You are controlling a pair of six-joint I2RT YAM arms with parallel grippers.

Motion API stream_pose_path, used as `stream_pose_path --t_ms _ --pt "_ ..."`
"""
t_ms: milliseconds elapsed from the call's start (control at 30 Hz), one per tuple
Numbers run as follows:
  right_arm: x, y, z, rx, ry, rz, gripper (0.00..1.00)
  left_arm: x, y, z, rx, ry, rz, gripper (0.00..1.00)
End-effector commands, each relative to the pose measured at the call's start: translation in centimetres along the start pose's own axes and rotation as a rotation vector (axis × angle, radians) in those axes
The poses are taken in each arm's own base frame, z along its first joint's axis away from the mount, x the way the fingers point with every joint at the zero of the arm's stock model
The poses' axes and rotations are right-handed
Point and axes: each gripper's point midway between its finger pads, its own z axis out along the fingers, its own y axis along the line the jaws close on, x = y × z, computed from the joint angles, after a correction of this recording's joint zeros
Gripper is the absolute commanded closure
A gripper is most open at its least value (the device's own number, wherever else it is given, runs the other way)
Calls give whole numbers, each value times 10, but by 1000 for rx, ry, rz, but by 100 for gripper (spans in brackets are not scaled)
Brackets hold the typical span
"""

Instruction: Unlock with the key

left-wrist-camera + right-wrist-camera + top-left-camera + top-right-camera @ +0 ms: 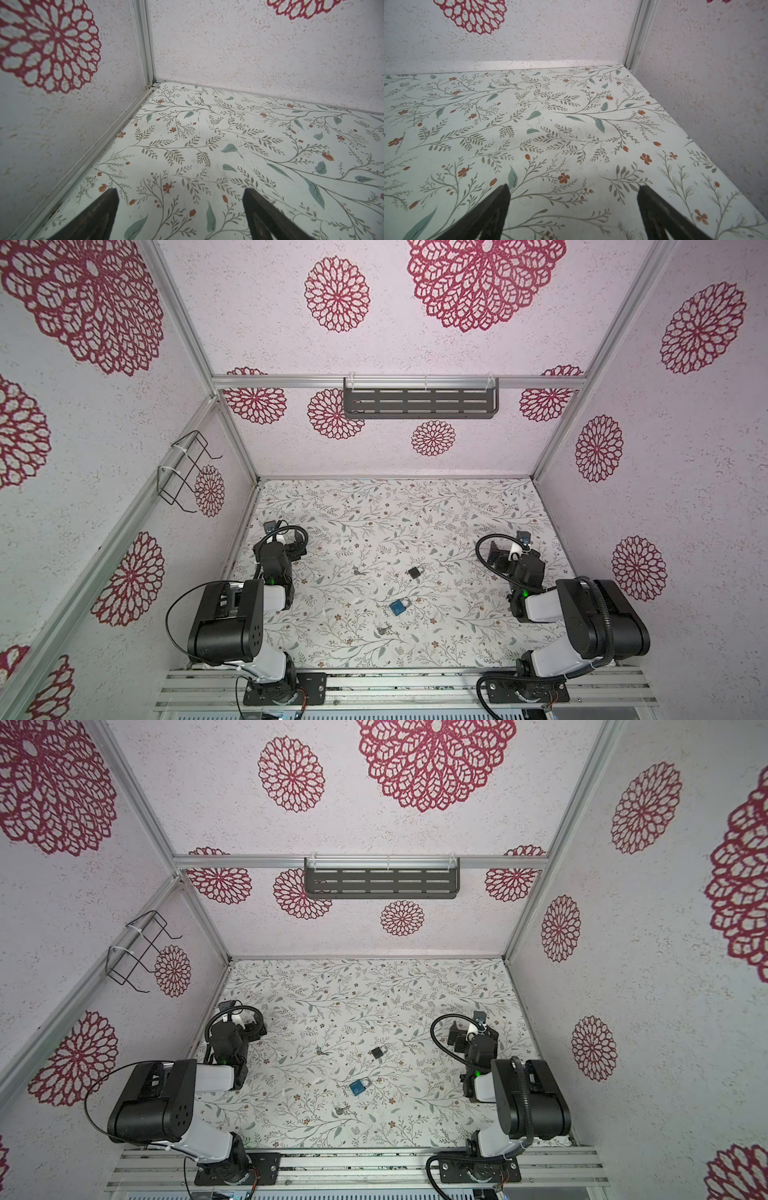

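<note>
A blue padlock [400, 608] [359, 1088] lies near the middle of the floral table. A black padlock [415, 572] [378, 1051] lies farther back. One small metal key [384, 630] [343, 1110] rests in front of the blue padlock, and a second key [358, 571] [321, 1051] lies left of the black one. My left gripper [293, 547] [179, 191] hovers open by the left wall, holding nothing. My right gripper [498, 558] [574, 187] is open near the right wall, also holding nothing. Neither wrist view shows a lock or a key.
The table [457, 510] is enclosed by patterned walls with aluminium posts. A dark slotted shelf [419, 402] hangs on the back wall and a wire rack [187, 472] on the left wall. An aluminium rail [415, 684] runs along the front edge.
</note>
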Motion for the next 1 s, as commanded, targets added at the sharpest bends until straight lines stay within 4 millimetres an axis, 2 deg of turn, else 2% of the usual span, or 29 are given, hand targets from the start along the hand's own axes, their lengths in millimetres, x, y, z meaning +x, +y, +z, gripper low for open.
stream_pose_path --t_ms 0,967 --pt "-18 -1 -1 11 -67 -3 1 -11 0 2 4 -30 7 3" --pt "-19 -3 -3 23 -74 -3 1 -12 -2 -2 10 -41 9 2"
